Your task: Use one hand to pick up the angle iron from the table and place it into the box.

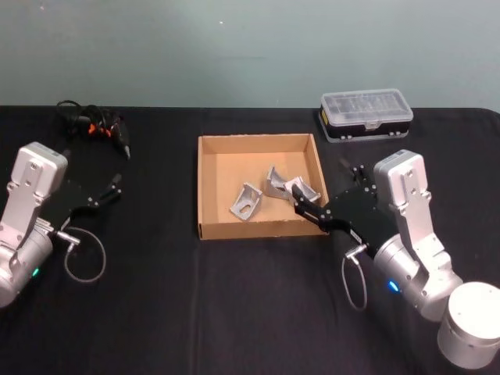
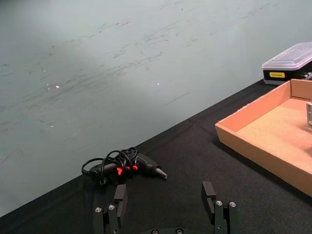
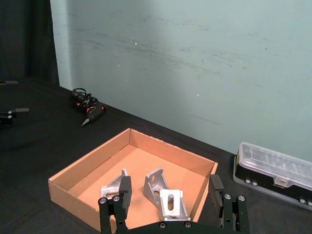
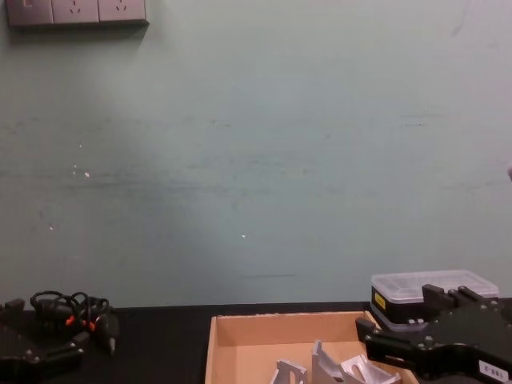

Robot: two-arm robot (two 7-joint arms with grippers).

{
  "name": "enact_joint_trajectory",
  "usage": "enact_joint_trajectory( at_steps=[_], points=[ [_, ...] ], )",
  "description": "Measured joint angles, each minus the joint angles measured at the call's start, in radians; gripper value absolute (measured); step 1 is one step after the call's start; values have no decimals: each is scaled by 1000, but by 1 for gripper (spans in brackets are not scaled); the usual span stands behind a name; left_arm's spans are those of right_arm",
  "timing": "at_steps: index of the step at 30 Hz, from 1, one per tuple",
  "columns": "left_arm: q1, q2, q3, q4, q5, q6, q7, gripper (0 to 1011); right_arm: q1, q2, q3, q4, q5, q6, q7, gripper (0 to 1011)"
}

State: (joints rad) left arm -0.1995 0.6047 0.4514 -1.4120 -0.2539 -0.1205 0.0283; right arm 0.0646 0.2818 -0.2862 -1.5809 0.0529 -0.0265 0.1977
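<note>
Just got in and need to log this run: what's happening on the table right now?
The right claw hangs open over the right side of the cardboard box, which sits on the black table. Three angle irons lie inside: one on the left, one in the middle, and one right between the claw's fingers, apparently just released. The left claw rests open at the table's left side, holding nothing.

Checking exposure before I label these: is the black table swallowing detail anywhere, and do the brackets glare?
Head view: the black right end effector blends into the table but stands out over the tan box. Right wrist view: the angle irons read bright, slots still legible, soft shadows. Chest view: the left end effector is nearly lost in the dark.
</note>
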Motion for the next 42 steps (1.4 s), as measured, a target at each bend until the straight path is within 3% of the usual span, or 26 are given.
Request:
enact_joint_trajectory(
  at_steps=[42],
  points=[
    [0, 0, 0, 0, 0, 0, 0, 1000, 10, 1, -6, -1, 5, 12, 1, 1003]
  ],
)
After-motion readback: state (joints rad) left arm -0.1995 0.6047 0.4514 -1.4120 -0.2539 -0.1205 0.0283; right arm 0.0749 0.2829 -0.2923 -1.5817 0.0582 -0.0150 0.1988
